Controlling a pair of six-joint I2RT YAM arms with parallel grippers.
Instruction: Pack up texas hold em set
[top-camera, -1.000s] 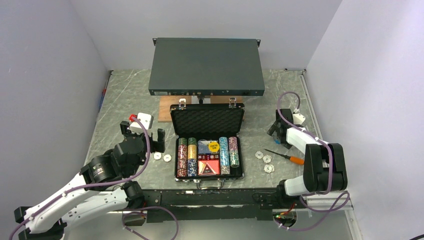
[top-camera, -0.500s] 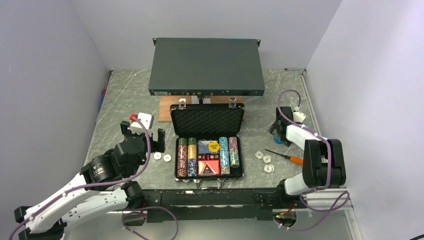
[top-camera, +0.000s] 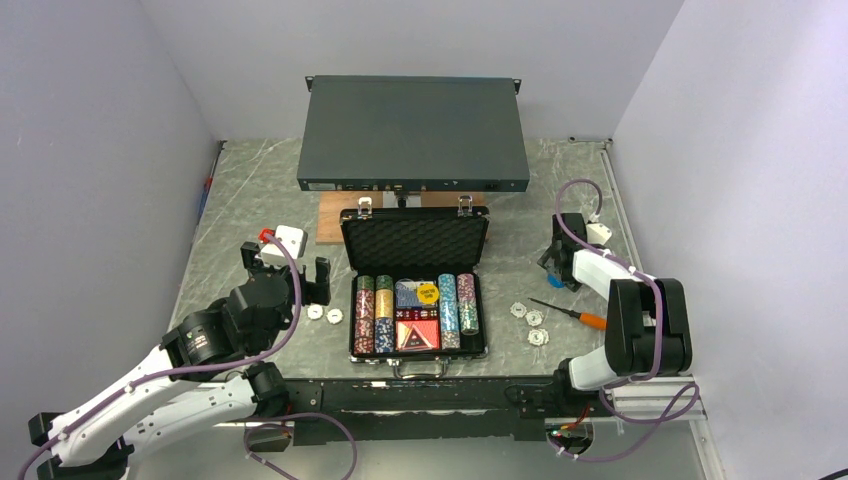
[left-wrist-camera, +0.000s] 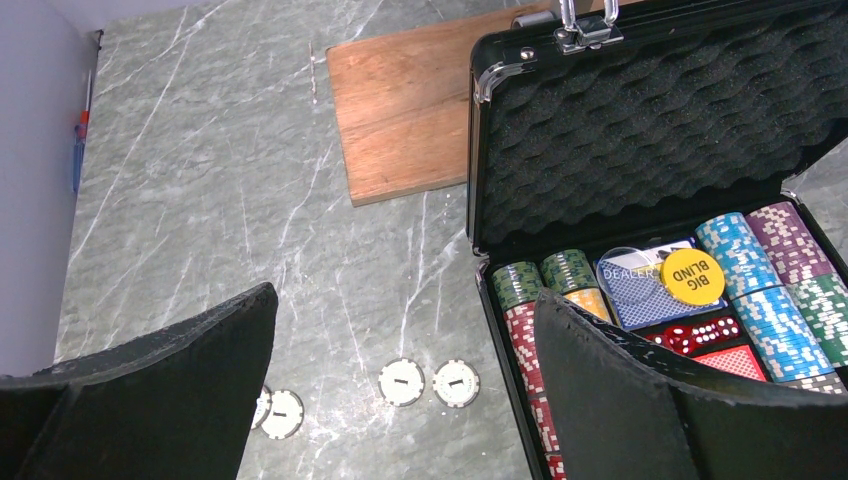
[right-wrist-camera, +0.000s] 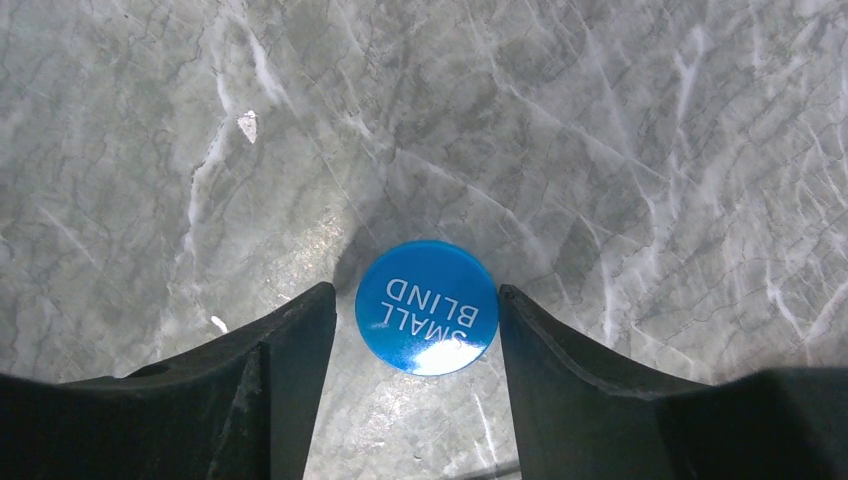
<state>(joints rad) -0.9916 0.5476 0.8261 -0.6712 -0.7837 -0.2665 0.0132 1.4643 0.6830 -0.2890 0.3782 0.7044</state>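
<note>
Sitting open at the middle of the table (top-camera: 250, 190), the black briefcase (top-camera: 418, 290) has its lid tilted back, showing dark egg-crate foam and two silver latches on the far edge. Its tray holds rows of green, red, blue and purple chips (left-wrist-camera: 775, 290), a blue-backed card deck (left-wrist-camera: 635, 295) with a yellow "BIG BLIND" disc (left-wrist-camera: 692, 276) lying on it, and red dice (left-wrist-camera: 700, 333). Loose white chips lie on the stone to the left of the case (left-wrist-camera: 430, 383) and to its right (top-camera: 530, 320). The left gripper (left-wrist-camera: 405, 300) hangs spread wide and empty beside the case. The right gripper (right-wrist-camera: 415, 290), well apart to the right, straddles a blue "SMALL BLIND" disc (right-wrist-camera: 427, 307) flat on the table, jaws parted with a gap on one side.
</note>
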